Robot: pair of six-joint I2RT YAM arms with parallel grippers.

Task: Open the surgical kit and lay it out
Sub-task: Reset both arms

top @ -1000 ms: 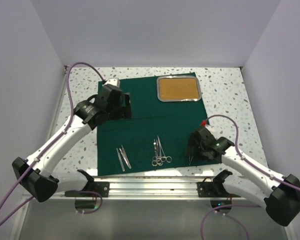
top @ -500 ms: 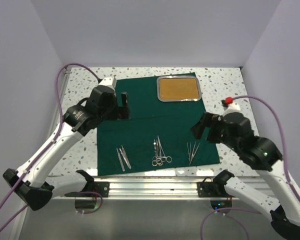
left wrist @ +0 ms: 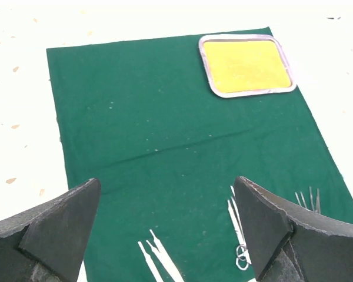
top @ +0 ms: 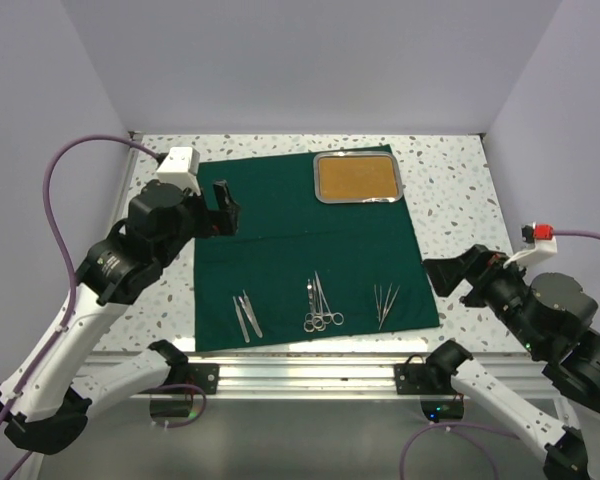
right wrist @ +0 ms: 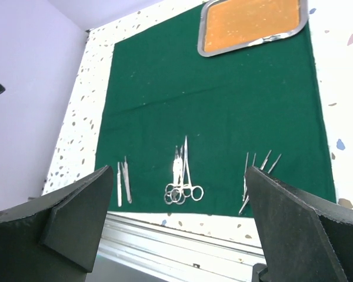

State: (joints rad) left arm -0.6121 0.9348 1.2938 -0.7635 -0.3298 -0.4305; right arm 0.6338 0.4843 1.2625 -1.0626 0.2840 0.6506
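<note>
The dark green cloth (top: pixel 280 260) lies spread flat on the speckled table. On its far right corner sits the steel tray (top: pixel 358 178), its tan-gold lining bare. Along the near edge lie two flat silver instruments (top: pixel 247 315), ring-handled scissors and forceps (top: pixel 320 305) and thin tweezers (top: pixel 385 303). My left gripper (top: pixel 218 212) hangs open and empty above the cloth's far left part. My right gripper (top: pixel 458 275) is open and empty, raised just past the cloth's right edge. The wrist views look down on the cloth (left wrist: pixel 176 117) (right wrist: pixel 212 106) between wide jaws.
A metal rail (top: pixel 300 375) runs along the table's near edge, with both arm bases bolted to it. Pale walls close in the left, back and right sides. Purple cables loop from both arms.
My right gripper opened, left the tweezers on the cloth and rose back to the right. My left arm lifted and drew back to the left, still open.
</note>
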